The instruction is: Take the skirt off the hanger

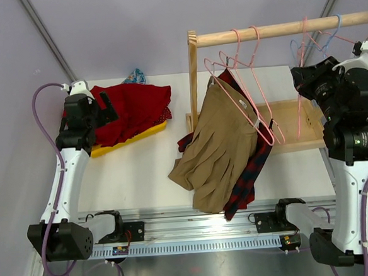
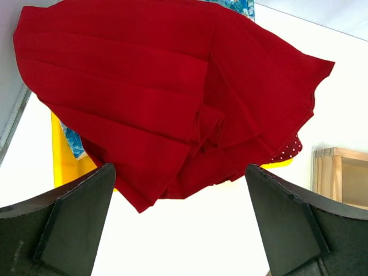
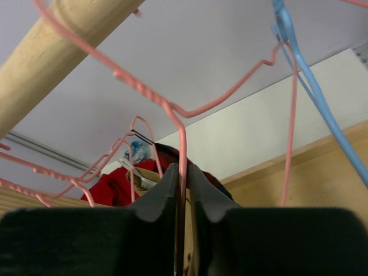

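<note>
Tan skirt (image 1: pixel 219 145) drapes toward the table's (image 1: pixel 142 172) near edge; right gripper (image 3: pixel 183 175) pinches a pink hanger wire (image 3: pixel 181 135); left gripper (image 2: pixel 179 169) stands spread.

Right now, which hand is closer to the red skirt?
Left. The left hand hangs open right over the red skirt; the right hand is far off on the other side, up by the rail, pinching a pink hanger.

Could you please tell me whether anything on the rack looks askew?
Yes: the tan skirt hangs crooked off its hanger, slumping over the rack's base onto the table, a plaid garment bunched beneath.
</note>
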Robot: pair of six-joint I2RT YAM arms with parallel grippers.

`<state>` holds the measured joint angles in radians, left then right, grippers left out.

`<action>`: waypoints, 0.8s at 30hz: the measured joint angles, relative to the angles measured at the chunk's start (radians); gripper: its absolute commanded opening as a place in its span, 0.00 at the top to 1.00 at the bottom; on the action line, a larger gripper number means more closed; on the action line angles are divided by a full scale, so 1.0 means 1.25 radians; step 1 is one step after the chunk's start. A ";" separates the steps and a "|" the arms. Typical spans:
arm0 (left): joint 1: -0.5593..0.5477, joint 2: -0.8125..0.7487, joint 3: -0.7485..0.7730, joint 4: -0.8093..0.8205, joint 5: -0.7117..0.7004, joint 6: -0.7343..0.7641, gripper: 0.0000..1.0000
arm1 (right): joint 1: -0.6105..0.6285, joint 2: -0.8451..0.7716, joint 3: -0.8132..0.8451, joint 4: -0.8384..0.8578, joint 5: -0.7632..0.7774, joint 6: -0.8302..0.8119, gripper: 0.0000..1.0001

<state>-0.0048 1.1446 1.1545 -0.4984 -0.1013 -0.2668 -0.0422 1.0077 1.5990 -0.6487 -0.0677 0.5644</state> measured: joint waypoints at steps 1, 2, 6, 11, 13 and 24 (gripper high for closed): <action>0.000 0.000 0.000 0.000 0.001 0.000 0.01 | 0.000 -0.010 -0.001 -0.008 0.007 -0.003 0.58; 0.000 0.000 0.000 0.000 0.002 0.000 0.01 | 0.000 -0.018 -0.001 -0.016 0.020 -0.011 0.43; 0.000 0.000 0.000 0.000 0.006 0.000 0.01 | 0.000 -0.027 0.042 -0.060 0.063 -0.045 0.12; 0.000 -0.002 0.000 0.000 0.009 0.000 0.01 | 0.000 0.009 0.167 -0.078 0.068 -0.060 0.12; 0.000 -0.004 0.000 0.000 0.009 0.000 0.01 | -0.001 0.024 0.209 -0.067 0.035 -0.056 0.14; 0.000 -0.011 -0.001 0.000 0.009 0.000 0.01 | -0.002 0.115 0.201 0.037 -0.294 0.026 0.21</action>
<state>-0.0048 1.1309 1.1538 -0.4980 -0.0898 -0.2665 -0.0441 1.1519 1.8507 -0.6022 -0.4355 0.5968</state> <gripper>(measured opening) 0.987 0.806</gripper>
